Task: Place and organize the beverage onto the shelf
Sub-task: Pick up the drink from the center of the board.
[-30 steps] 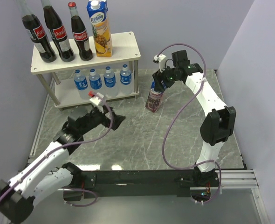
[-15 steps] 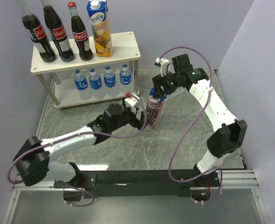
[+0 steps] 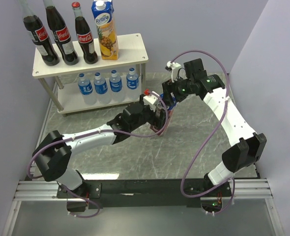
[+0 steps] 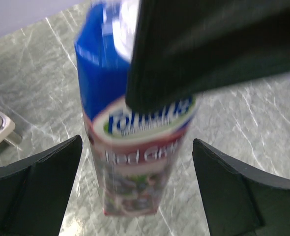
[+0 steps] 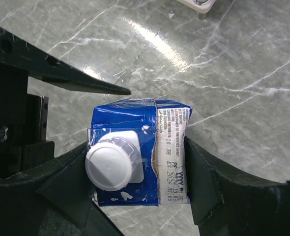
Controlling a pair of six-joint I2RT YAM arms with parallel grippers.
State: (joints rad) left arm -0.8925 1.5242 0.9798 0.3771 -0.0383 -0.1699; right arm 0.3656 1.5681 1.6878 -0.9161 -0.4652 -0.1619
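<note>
Standing almost stocked, the shelf [image 3: 132, 50] holds three cola bottles [image 3: 62, 35] and a pineapple juice carton [image 3: 105, 37] above, four water bottles [image 3: 108, 83] below; only the red grape carton [image 4: 135, 162] waits above the table [image 3: 199, 142], right gripper [image 5: 137, 177] clamping its top, left gripper [image 4: 136, 142] gaping around it

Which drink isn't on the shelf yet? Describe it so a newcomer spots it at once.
Find the shelf at back left, then the marble tabletop right of it. A tall juice carton is in the air there, gripped by the right hand. Unlike the shelved yellow carton, it is blue-topped with a dark red label.
</note>
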